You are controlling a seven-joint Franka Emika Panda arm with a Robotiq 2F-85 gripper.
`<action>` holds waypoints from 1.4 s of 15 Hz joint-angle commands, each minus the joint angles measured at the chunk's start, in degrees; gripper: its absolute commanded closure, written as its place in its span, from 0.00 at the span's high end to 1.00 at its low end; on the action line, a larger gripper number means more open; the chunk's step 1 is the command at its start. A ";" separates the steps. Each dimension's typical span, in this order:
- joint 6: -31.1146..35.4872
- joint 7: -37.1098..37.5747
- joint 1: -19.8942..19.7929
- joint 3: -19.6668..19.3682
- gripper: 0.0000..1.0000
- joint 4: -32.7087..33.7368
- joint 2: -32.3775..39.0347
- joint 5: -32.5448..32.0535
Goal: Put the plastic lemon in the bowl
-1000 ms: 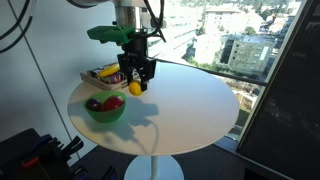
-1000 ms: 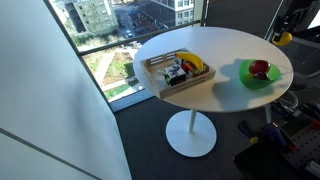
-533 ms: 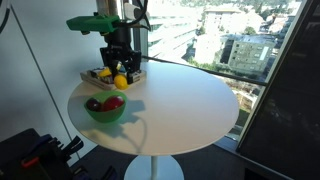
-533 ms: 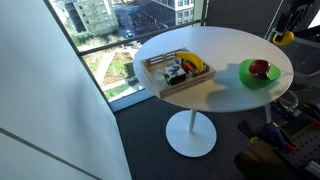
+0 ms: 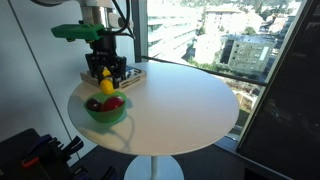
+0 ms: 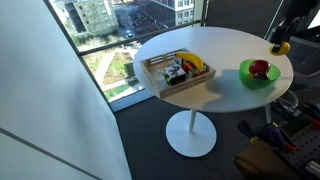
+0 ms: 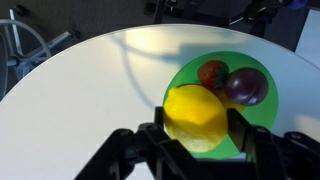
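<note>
My gripper is shut on the plastic lemon, a bright yellow oval held between the two black fingers. It hangs above the green bowl, over its near edge. In an exterior view the lemon sits in the gripper just above the bowl. A red fruit and a dark purple fruit lie in the bowl. In an exterior view the lemon shows at the right edge above the bowl.
A shallow wooden tray with several toys stands on the round white table, beside the bowl. A large window runs behind the table. Black equipment sits on the floor.
The gripper has carried the lemon sideways from over the open table to above the bowl. The lemon stays clamped in the fingers.
</note>
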 commanded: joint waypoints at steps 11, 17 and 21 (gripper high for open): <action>5.18 6.67 2.89 4.19 0.38 -3.82 -2.21 -0.20; 5.33 7.11 2.74 4.25 0.38 -4.37 -2.43 -0.37; 4.68 6.52 2.69 3.89 0.38 -5.15 -3.65 -0.16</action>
